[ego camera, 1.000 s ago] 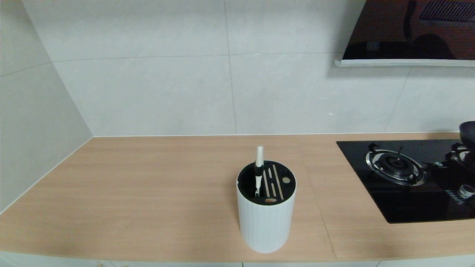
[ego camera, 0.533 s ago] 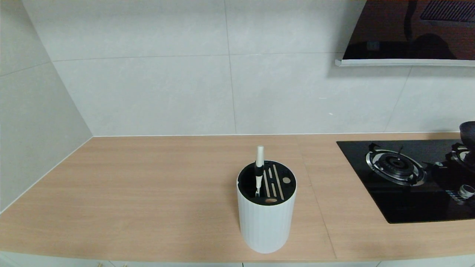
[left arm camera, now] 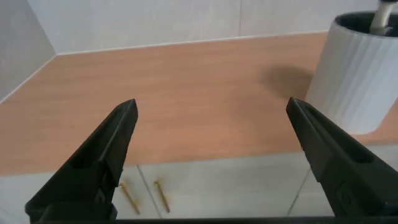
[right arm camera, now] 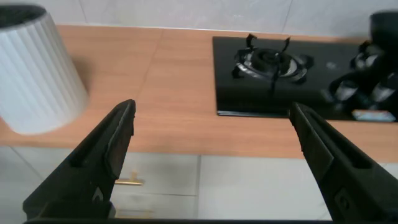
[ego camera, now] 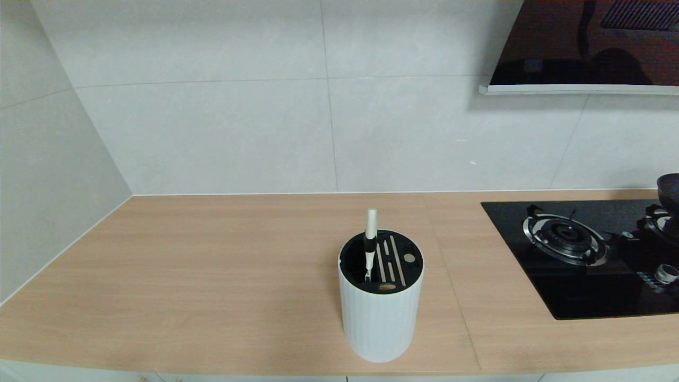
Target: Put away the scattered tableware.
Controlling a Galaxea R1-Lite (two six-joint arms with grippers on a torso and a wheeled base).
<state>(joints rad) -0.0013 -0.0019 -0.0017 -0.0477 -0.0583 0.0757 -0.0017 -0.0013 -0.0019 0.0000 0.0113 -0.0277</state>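
Note:
A white ribbed utensil holder [ego camera: 381, 313] with a black slotted top stands near the front edge of the wooden counter [ego camera: 223, 276]. One utensil with a white and black handle [ego camera: 370, 233] stands upright in its left opening. The holder also appears in the left wrist view [left arm camera: 357, 74] and the right wrist view [right arm camera: 34, 71]. My left gripper [left arm camera: 211, 112] is open, held off the counter's front edge, left of the holder, with nothing between its fingers. My right gripper [right arm camera: 211, 112] is open too, off the front edge, right of the holder, holding nothing.
A black gas hob [ego camera: 589, 254] with burners lies at the counter's right, with a dark pot [ego camera: 668, 191] at its far edge. A range hood [ego camera: 583, 48] hangs above it. Tiled walls close the back and left. Cabinet fronts with gold handles [left arm camera: 160, 194] are below the counter.

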